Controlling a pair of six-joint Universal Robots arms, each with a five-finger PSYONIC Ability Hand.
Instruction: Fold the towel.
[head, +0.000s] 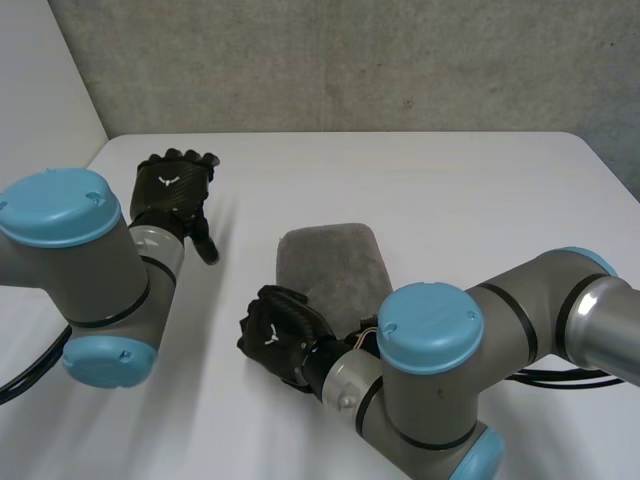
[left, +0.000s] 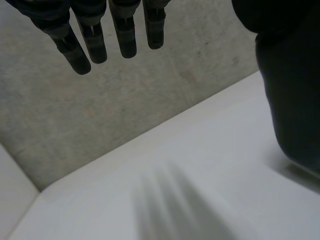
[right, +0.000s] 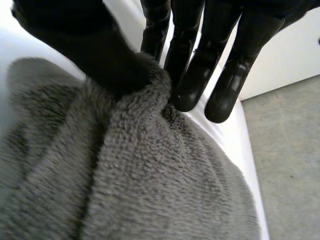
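One grey towel is being borne by the white counter, gathered into a thick, rounded oblong. Its near corner, on the side toward the left arm, is being pinched by the right hand. In the right wrist view, a raised ridge of the towel is being squeezed between the thumb, pressed into one side of the ridge, and the fingers, set against the other side. The rest of the towel is being left lying on the counter beyond that ridge. The left hand is being held well apart from the towel, off its left side and over the counter. In the left wrist view, its fingers are being held straight and slightly spread, with nothing between them. A rough grey wall is being shown beyond the towel's far end.
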